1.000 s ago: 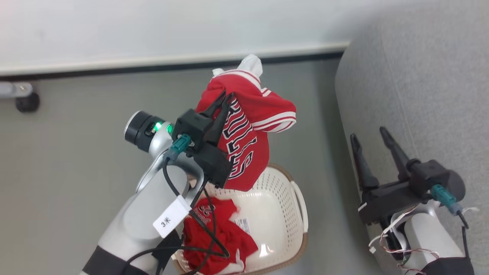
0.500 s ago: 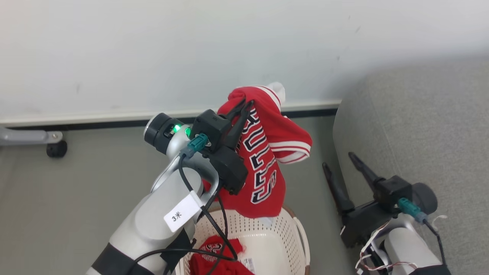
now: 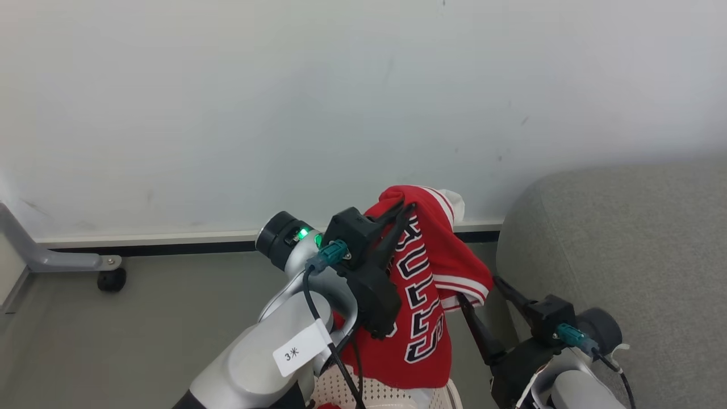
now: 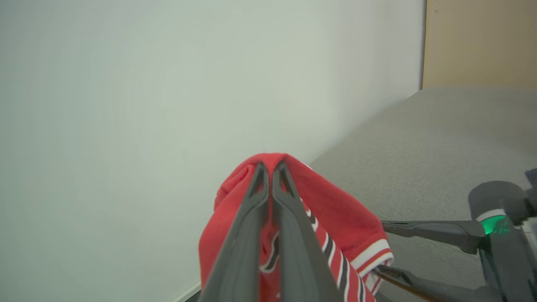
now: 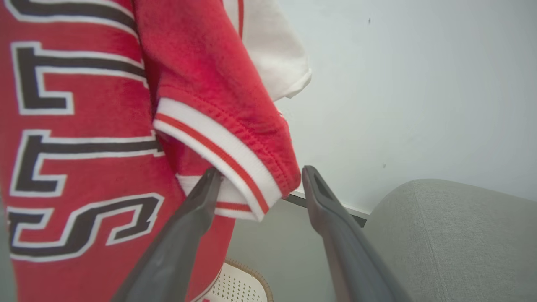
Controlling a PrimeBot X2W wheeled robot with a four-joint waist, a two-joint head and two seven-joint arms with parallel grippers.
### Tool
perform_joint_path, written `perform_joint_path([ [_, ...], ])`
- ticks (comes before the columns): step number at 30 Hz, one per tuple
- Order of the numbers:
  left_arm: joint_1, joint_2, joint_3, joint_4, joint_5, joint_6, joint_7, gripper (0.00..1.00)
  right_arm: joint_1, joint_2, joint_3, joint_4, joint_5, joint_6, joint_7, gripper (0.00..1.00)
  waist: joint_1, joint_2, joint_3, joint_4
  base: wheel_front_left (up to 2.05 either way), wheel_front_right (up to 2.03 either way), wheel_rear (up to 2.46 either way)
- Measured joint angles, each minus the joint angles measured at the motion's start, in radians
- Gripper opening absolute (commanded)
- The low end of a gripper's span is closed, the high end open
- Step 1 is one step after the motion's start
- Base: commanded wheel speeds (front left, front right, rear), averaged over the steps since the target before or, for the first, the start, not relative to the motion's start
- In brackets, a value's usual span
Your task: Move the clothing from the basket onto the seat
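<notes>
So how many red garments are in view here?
1: a red sports garment hanging from the shut left gripper above the basket; another may lie hidden in it.

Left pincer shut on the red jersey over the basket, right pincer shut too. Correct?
No. The right pincer is open; the right wrist view shows its fingers apart around a striped hem of the red jersey. The left pincer is shut on it, over the basket.

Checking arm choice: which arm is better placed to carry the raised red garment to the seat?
Right, probably. The left gripper is shut on the garment, but the right gripper stands open around its hem, nearer the seat.
</notes>
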Motion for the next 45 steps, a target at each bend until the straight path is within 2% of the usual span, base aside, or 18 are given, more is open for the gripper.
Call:
perform_joint_path([
  [11,0.020,0.001,-0.062,-0.066,-0.036,0.037,0.045,0.00,-0.021,0.014,0.155,0.062,0.061,0.000,0.000,1.00,0.0002,0.0002,-0.044,0.058,0.00,0.00,0.00],
  [14,0.028,0.003,-0.064,-0.073,-0.045,0.041,0.049,0.00,-0.047,0.021,0.170,0.063,0.069,0.000,0.000,1.00,0.0001,0.0001,-0.046,0.064,0.00,0.00,0.00],
  [15,0.029,0.003,-0.065,-0.074,-0.045,0.045,0.054,0.00,-0.054,0.023,0.173,0.063,0.075,0.000,0.000,0.87,0.0002,0.0002,-0.046,0.065,0.00,0.00,0.00],
  [16,0.030,0.003,-0.065,-0.076,-0.048,0.045,0.055,0.00,-0.059,0.023,0.177,0.063,0.083,0.000,0.000,0.39,0.0002,0.0002,-0.046,0.066,0.00,0.00,0.00],
  [17,0.032,0.003,-0.065,-0.076,-0.050,0.047,0.055,0.00,-0.064,0.023,0.181,0.063,0.090,0.000,0.000,0.25,0.0003,0.0002,-0.046,0.067,0.00,0.00,0.00],
  [18,0.032,0.003,-0.065,-0.076,-0.053,0.050,0.055,0.00,-0.068,0.024,0.185,0.063,0.095,0.000,0.000,0.00,0.0003,0.0002,-0.045,0.067,0.00,0.00,0.00],
  [24,0.063,0.004,-0.046,-0.075,-0.058,0.066,0.063,0.00,-0.094,0.019,0.199,0.065,0.107,0.000,0.000,0.00,0.0003,0.0001,-0.041,0.061,0.00,0.00,0.00],
  [28,0.085,0.020,-0.020,-0.071,-0.070,0.082,0.061,0.00,-0.127,-0.014,0.201,0.057,0.120,0.000,0.000,0.00,0.0003,0.0001,-0.038,0.046,0.00,0.00,0.00],
  [29,0.093,0.022,-0.011,-0.070,-0.072,0.086,0.057,0.14,-0.134,-0.026,0.201,0.055,0.122,0.000,0.000,0.00,0.0003,0.0002,-0.037,0.041,0.00,0.00,0.00],
  [30,0.100,0.025,-0.007,-0.067,-0.076,0.090,0.054,0.36,-0.142,-0.038,0.201,0.053,0.122,0.000,0.000,0.00,0.0003,0.0002,-0.036,0.036,0.00,0.00,0.00],
  [31,0.107,0.027,-0.003,-0.065,-0.077,0.090,0.053,0.45,-0.151,-0.049,0.200,0.052,0.122,0.000,0.000,0.00,0.0003,0.0002,-0.035,0.031,0.00,0.00,0.00],
  [32,0.115,0.028,0.001,-0.062,-0.078,0.091,0.051,0.70,-0.159,-0.060,0.200,0.050,0.123,0.000,0.000,0.00,0.0003,0.0002,-0.034,0.025,0.00,0.00,0.00],
  [33,0.123,0.028,0.003,-0.060,-0.079,0.092,0.047,1.00,-0.169,-0.072,0.199,0.046,0.123,0.000,0.000,0.00,0.0003,0.0002,-0.033,0.019,0.00,0.00,0.00],
  [45,0.234,0.029,0.017,-0.059,-0.113,0.106,-0.015,1.00,-0.257,-0.207,0.161,-0.040,0.139,0.001,0.000,0.00,0.0003,0.0002,-0.026,-0.073,0.00,0.00,0.00],
])
